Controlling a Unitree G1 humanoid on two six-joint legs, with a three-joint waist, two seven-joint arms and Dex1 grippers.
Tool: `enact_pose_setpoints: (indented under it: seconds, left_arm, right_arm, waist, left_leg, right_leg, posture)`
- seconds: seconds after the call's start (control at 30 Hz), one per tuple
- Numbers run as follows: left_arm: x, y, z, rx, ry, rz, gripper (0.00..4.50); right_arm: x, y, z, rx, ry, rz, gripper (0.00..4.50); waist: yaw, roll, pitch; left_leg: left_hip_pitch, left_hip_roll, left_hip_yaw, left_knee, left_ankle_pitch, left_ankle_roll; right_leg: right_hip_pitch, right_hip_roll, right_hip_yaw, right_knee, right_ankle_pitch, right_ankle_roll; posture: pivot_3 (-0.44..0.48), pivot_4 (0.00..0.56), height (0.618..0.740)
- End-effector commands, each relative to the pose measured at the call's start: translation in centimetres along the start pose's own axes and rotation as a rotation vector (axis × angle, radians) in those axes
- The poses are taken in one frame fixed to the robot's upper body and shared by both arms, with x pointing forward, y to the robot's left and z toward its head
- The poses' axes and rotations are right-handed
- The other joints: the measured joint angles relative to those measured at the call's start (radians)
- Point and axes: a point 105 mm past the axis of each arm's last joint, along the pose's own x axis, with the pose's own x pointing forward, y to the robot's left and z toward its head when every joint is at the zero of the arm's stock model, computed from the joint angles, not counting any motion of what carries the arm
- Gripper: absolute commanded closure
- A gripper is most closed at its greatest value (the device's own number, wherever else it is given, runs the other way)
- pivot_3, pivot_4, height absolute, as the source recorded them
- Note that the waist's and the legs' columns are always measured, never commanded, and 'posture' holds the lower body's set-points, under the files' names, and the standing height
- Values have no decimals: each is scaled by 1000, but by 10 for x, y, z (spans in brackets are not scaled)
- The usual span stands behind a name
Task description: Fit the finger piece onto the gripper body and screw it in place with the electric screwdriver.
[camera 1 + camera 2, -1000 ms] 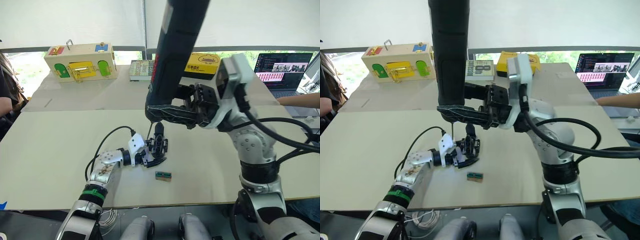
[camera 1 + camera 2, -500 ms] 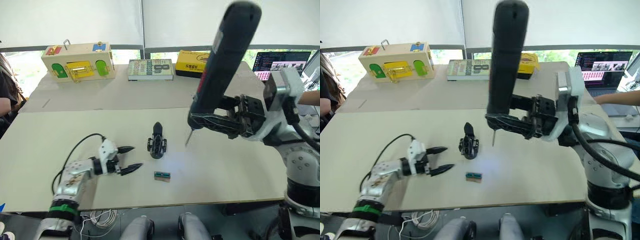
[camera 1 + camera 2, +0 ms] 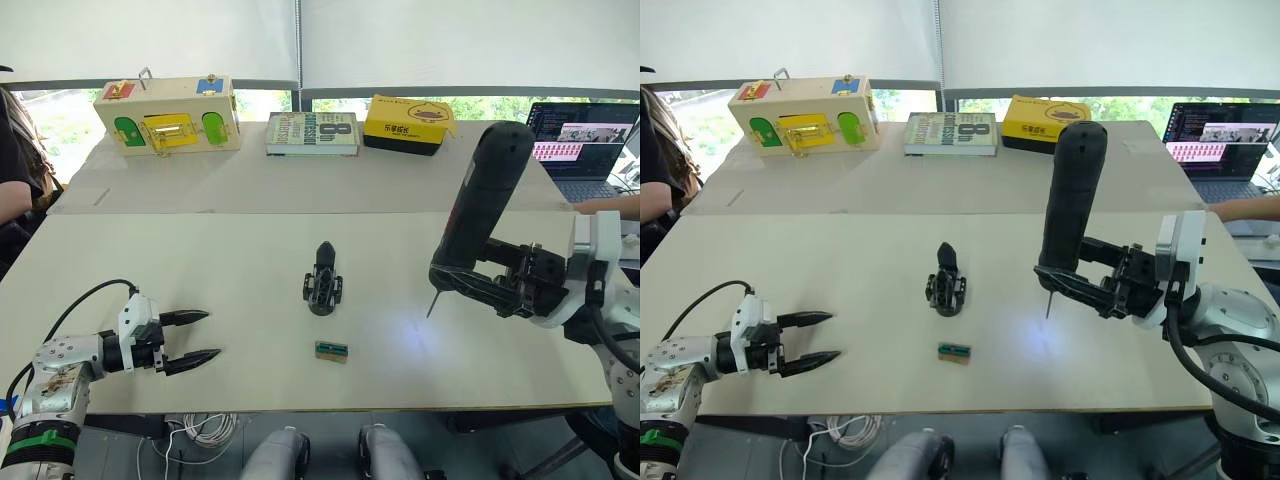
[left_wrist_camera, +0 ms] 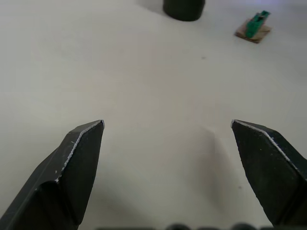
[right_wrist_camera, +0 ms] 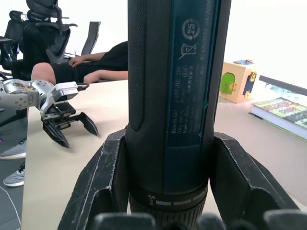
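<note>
The gripper body (image 3: 323, 292) stands on the middle of the table with the finger piece (image 3: 323, 252) rising from its top, pointed upward. My right gripper (image 3: 472, 283) is shut on the electric screwdriver (image 3: 478, 216), held nearly upright to the right of the body, its metal bit (image 3: 432, 303) well above the table and casting a light spot. My left gripper (image 3: 195, 336) is open and empty near the front left edge, well apart from the body; its fingers (image 4: 76, 153) frame bare table.
A small green-and-tan block (image 3: 331, 350) lies in front of the gripper body. At the far edge stand a wooden latch box (image 3: 166, 115), a book (image 3: 312, 132) and a yellow box (image 3: 405, 122). A laptop (image 3: 580, 140) sits at the far right. A person (image 3: 14, 150) sits at the left.
My left gripper let go of the gripper body and drew back toward the front left, open. My right arm carried the screwdriver away to the right and lower.
</note>
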Motion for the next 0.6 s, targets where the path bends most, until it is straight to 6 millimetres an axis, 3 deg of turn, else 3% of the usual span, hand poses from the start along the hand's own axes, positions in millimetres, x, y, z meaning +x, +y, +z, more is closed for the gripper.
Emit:
enact_pose_setpoints:
  seconds: [0.03,0.23,0.37,0.6]
  left_arm:
    - [19,-14,31,103,-49,-127,27]
    - [45,-40,32,140,-38,-252,27]
    - [59,-51,28,142,-44,-289,27]
    - [106,-60,27,160,-68,-293,27]
  right_arm:
    - [21,18,30,-85,-132,94,2551]
    - [51,44,35,-28,-225,218,2551]
    - [65,61,28,15,-252,288,2551]
    - [86,78,2,-15,-250,395,2551]
  waist:
    - [-1,0,1]
    - [-5,0,2]
    - [-1,-1,2]
    - [1,-1,2]
  left_leg:
    - [0,0,0,0,0,0]
    - [0,0,0,0,0,0]
    - [0,0,0,0,0,0]
    - [1,-1,0,1,0,0]
  right_leg:
    - [0,0,0,0,0,0]
    - [-1,1,0,0,0,-1]
    - [-1,1,0,0,0,-1]
    - [1,3,-1,1,0,0]
  posture:
    - [0,150,740]
    - [0,150,740]
    - [0,150,740]
    - [0,150,740]
